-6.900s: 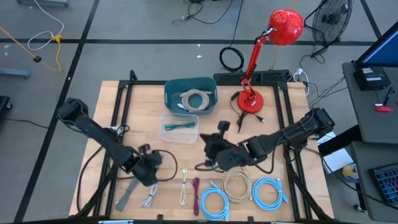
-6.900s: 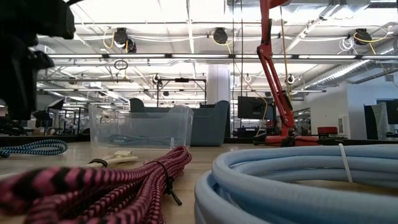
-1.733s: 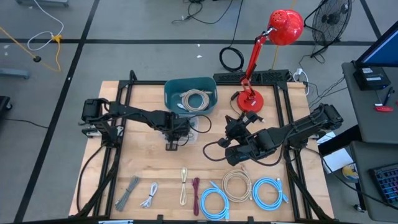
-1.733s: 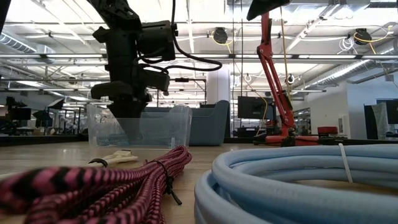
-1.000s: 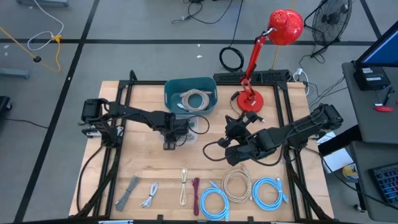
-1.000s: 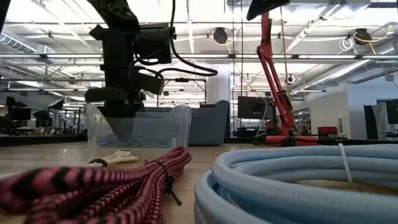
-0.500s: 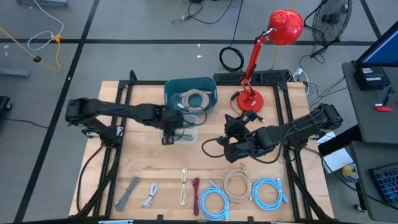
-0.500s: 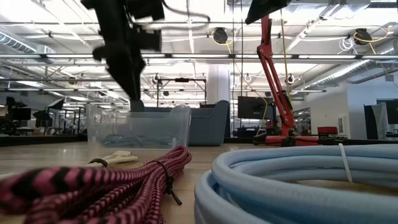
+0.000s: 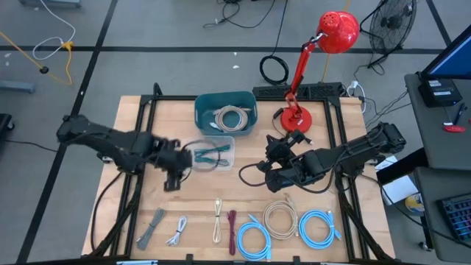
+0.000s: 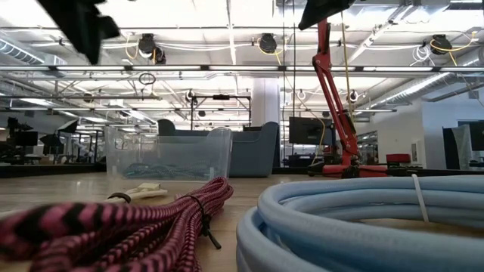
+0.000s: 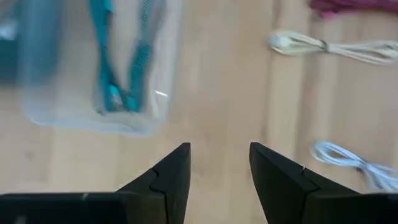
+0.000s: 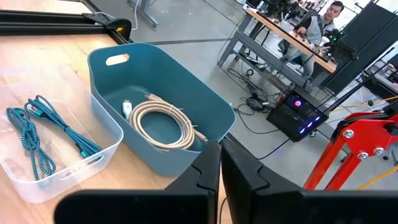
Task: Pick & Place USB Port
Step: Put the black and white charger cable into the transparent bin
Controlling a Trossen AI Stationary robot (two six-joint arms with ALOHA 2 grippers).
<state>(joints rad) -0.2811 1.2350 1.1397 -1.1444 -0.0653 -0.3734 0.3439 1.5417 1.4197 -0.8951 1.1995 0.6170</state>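
A clear plastic bin (image 9: 232, 153) stands mid-table, and teal braided USB cables (image 9: 209, 153) lie on its floor; the left wrist view (image 11: 102, 62) and the right wrist view (image 12: 37, 137) show them too. My left gripper (image 9: 171, 180) hangs open and empty in the air, left of and nearer than the bin; its fingers (image 11: 217, 149) frame bare tabletop. My right gripper (image 9: 265, 167) waits shut, raised right of the bin, pointing toward the two bins (image 12: 220, 152).
A teal bin (image 9: 199, 110) with a beige coiled cable (image 9: 229, 118) stands behind the clear bin. A row of bundled cables lies along the near edge: grey (image 9: 152, 225), white (image 9: 176, 231), beige (image 9: 217, 221), magenta (image 9: 232, 230), blue coils (image 9: 316, 225). A red lamp (image 9: 296, 118) stands far right.
My left gripper has risen from over the clear bin and swung toward the table's left and near edges, staying open; in the low view it has climbed almost out of the picture. The teal cables stay lying in the bin.
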